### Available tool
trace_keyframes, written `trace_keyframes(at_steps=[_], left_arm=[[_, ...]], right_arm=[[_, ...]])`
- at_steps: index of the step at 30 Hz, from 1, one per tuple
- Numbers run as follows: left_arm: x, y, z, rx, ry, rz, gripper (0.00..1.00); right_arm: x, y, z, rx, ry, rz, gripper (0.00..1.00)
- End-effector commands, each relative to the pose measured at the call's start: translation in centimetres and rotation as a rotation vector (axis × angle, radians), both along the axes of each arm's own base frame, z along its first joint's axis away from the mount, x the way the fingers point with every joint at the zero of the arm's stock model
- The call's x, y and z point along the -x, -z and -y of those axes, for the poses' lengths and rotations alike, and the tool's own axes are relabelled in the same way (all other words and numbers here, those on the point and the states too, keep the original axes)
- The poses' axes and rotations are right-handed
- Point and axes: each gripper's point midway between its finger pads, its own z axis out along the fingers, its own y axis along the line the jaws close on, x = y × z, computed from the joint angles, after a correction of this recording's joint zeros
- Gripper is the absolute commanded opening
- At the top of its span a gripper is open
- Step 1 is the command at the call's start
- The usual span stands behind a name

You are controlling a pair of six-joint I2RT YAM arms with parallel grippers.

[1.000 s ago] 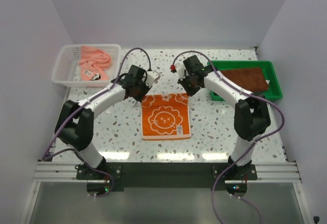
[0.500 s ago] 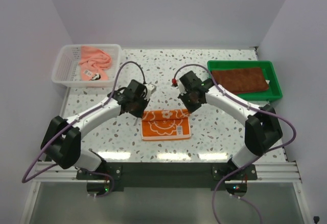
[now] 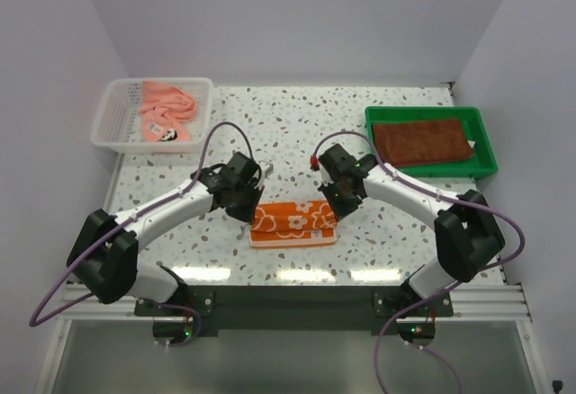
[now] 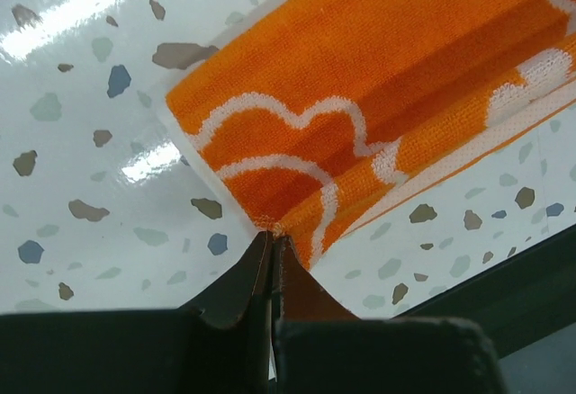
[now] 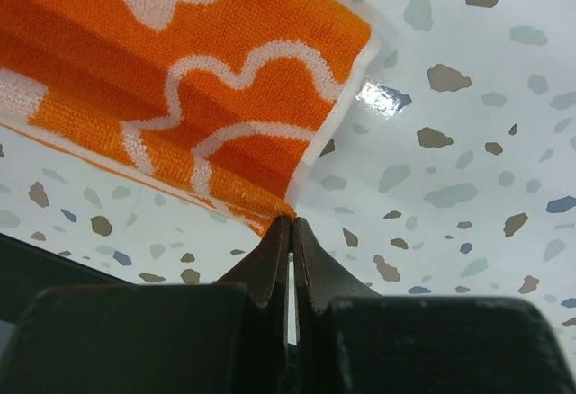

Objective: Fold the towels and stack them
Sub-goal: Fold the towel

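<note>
An orange towel [image 3: 292, 222] with white pattern lies half folded on the speckled table near the front middle. My left gripper [image 3: 249, 209] is shut on its left corner, and in the left wrist view the orange towel [image 4: 378, 106] runs away from the left gripper [image 4: 273, 230]. My right gripper [image 3: 331, 205] is shut on the right corner; the right wrist view shows the orange towel [image 5: 180, 97] pinched at the right gripper [image 5: 290, 219]. A dark brown towel [image 3: 421, 140] lies flat in the green tray [image 3: 486, 171]. A salmon pink towel [image 3: 165, 106] sits crumpled in the white basket [image 3: 108, 122].
The white basket stands at the back left and the green tray at the back right. Purple cables [image 3: 220, 133] loop above both arms. The table's front edge [image 3: 297, 279] runs just below the orange towel.
Both grippers have pulled the orange towel's far edge toward the front, folding it over itself; the visible cloth has shrunk from a square to a narrow strip.
</note>
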Motion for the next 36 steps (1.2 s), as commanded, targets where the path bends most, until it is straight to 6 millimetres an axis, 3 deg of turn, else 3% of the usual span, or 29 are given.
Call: trace_keyframes(at_steps=[1,10,17,23,28,32,36], left_arm=[[1.9,0.9,-2.1,-0.075,-0.056,-0.069,0.0],[2.4,1.7,-1.8,-0.066,-0.066,-0.093,0.0],[3.2,2.6,-2.2,-0.085,-0.077,-0.126,0.0],[3.7,2.7,-1.9,-0.071,-0.07,-0.127,0.06],[4.5,2.5,-1.9,-0.042,-0.088,-0.133,0.18],[5.4,2.2,-1.6,0.001,-0.107,-0.121,0.35],[6.7,1.4,-0.6,0.101,-0.136,-0.121,0.41]], right_arm=[[0.6,-1.0,0.7,0.004,0.024,0.014,0.0],[1.7,-0.1,0.8,0.017,0.016,-0.018,0.0],[2.9,0.8,-0.3,-0.001,0.006,-0.068,0.0],[3.8,2.0,0.2,0.02,0.036,-0.103,0.0],[4.6,1.6,-0.3,-0.012,0.034,-0.111,0.07],[6.0,1.4,-1.0,-0.036,0.011,-0.116,0.18],[7.9,1.4,-1.5,-0.057,0.008,-0.119,0.25]])
